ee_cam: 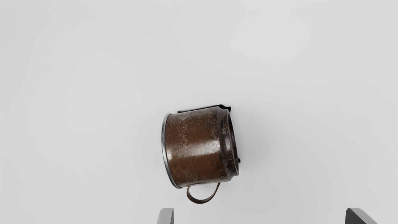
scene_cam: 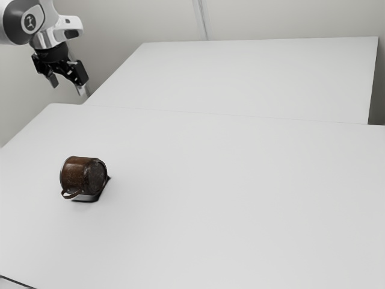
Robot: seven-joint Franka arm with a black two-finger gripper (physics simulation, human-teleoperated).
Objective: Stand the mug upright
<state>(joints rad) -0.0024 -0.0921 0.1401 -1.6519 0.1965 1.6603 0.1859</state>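
Brown, worn-looking metal mug (scene_cam: 81, 175) is on its side on the plain white counter (scene_cam: 240, 198), toward the ext. view's left. Silver-grey rim (ee_cam: 164, 149) faces approx. that view's left; narrower dark base (ee_cam: 233, 146) faces its right. Thin brown loop handle (ee_cam: 200, 202) sticks out sideways, not up.

Status: upright goal not met as things lie. Left, by my reading: get a hold on the mug, tip it approx. a quarter turn so the base is down & mouth up, set it down steady, let go.

Black end effector (scene_cam: 68, 87) is up in the air, well apart from the mug; fingers spread wide, nothing btwn them.

Other stuff: black-edged patch (ee_cam: 203, 108) right by the mug's underside; can't tell if shadow or a thin object, so worth care w/ the placing. 2nd white surface (scene_cam: 252, 75) is behind, well away. No obstacle seen btwn end effector & mug. Main risks, I'd guess: round body rolling if nudged, & the handle catching a finger if the grip comes in on that side.
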